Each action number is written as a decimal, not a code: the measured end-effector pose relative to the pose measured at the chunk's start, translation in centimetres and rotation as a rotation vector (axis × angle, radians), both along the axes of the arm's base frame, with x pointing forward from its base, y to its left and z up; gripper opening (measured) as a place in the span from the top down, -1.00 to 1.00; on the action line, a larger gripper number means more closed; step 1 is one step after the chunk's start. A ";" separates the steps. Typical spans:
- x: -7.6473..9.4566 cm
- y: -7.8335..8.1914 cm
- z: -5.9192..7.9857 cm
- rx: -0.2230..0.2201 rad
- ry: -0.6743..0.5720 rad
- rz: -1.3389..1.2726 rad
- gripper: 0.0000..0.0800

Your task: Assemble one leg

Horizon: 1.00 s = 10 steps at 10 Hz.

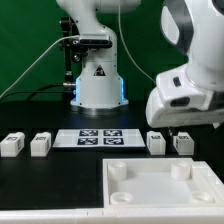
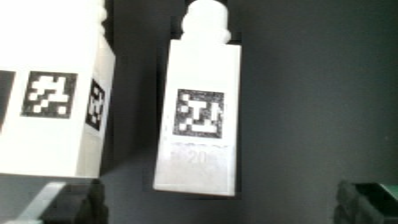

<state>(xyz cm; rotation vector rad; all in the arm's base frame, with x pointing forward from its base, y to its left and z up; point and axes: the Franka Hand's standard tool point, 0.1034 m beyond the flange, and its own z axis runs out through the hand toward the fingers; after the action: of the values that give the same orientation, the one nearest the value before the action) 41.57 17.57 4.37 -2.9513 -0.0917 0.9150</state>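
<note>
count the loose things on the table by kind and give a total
legs: 4
white panel: 1
marker board: 1
total: 6

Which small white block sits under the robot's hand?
Find the big white panel in the exterior view's foreground. Behind its far edge, on the exterior view's right, stand two small white blocks. The leg is the outer one, farther from the marker board; unlike its neighbour, it sits right under the open jaws.
</note>
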 end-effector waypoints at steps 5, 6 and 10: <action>-0.2 -0.3 -1.0 -0.012 0.302 0.023 -0.62; -0.3 -0.3 -0.9 -0.013 0.300 0.024 -0.62; -2.1 0.6 -2.6 -0.028 0.313 0.031 -0.62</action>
<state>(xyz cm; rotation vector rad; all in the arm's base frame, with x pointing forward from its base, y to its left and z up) 39.48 18.16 1.79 -2.7950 -0.1130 1.3780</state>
